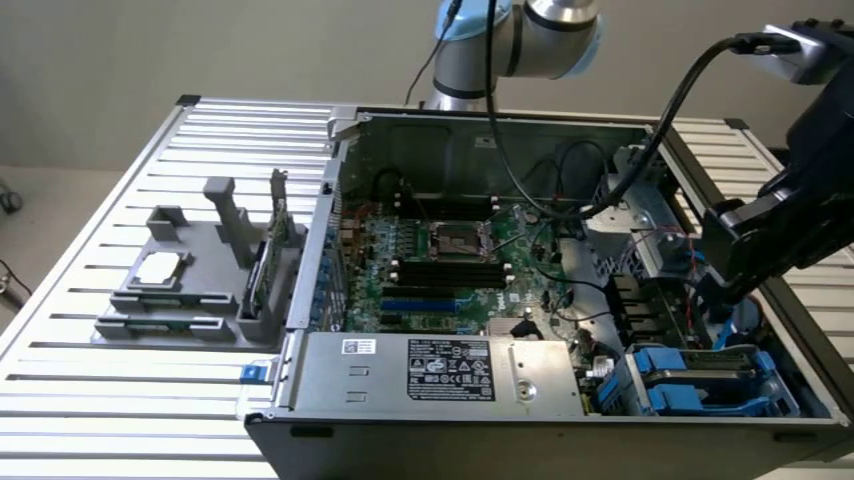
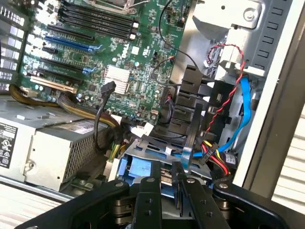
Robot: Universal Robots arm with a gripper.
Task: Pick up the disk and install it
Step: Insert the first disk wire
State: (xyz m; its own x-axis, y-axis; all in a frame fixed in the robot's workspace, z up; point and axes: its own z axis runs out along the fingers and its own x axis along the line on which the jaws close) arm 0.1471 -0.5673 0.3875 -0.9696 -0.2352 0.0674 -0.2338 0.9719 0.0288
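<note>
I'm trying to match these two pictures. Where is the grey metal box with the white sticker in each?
Exterior view: the grey metal box lies along the case's near edge, low in the picture's middle.
Wrist view: the box sits against the green circuit board, yellow cables leaving it.
Shared landmark: the green circuit board beside the box.

Exterior view: a raised camera, opposite the base of the silver-and-blue robot arm (image 1: 534,30), looks obliquely down over the slatted silver metal surface (image 1: 80,380) and takes in the whole open black computer case (image 1: 534,440). Wrist view: a camera just behind the black pincer (image 2: 171,186) looks into the case interior at close range. Both views share the green printed motherboard (image 1: 441,250) (image 2: 119,52) and the long grey metal power-supply box with white sticker (image 1: 441,370) (image 2: 52,148).
</note>
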